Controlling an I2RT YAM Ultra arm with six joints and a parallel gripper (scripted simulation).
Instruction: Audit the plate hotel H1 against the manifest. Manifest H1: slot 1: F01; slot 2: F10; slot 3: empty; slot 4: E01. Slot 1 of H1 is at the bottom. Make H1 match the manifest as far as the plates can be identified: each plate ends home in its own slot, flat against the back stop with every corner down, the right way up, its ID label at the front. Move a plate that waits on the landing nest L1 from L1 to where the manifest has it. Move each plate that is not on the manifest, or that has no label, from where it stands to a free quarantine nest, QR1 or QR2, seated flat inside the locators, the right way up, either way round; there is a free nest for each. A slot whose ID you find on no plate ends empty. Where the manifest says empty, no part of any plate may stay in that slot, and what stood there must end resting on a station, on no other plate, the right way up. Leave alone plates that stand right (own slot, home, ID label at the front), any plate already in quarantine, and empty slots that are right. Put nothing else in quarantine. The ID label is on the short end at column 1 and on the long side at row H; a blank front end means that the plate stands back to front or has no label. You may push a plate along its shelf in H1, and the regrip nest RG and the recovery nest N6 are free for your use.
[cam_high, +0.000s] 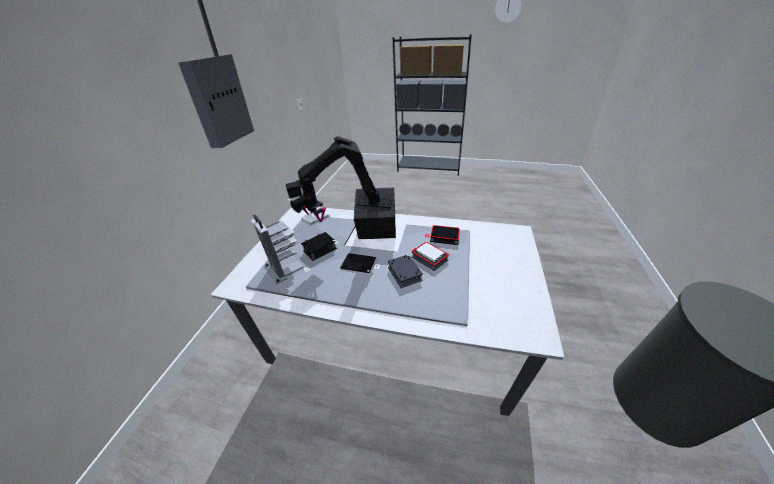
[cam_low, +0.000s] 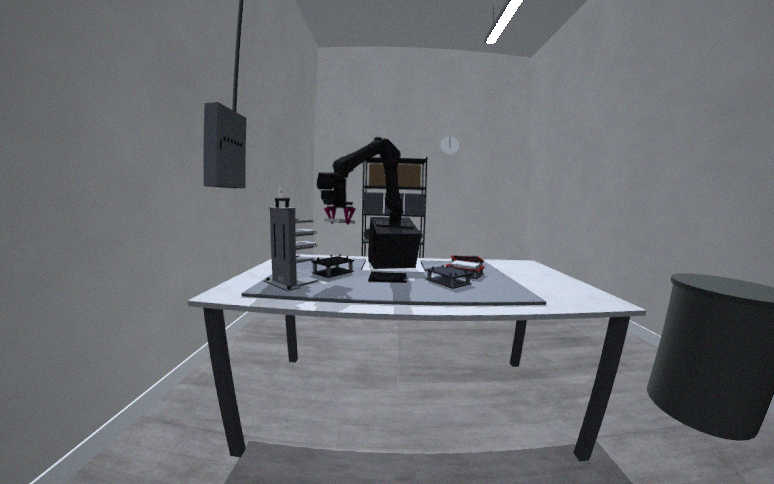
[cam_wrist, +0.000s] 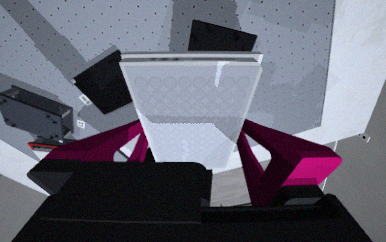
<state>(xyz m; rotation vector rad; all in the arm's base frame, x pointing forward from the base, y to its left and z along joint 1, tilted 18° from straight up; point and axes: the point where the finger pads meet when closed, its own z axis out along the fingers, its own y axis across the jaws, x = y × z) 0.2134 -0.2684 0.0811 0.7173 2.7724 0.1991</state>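
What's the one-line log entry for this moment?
gripper: shut on pale plate | plate: held in the air | position: beside rack, above table

A white table (cam_high: 513, 319) on dark legs stood on a grey wood-look floor (cam_high: 599, 410), carrying a large grey mat (cam_high: 399, 296). On the mat sat a slotted tower (cam_high: 268, 245) at one end, several dark nests, two red-edged nests (cam_high: 429, 255) and the arm's black base block (cam_high: 374, 214).
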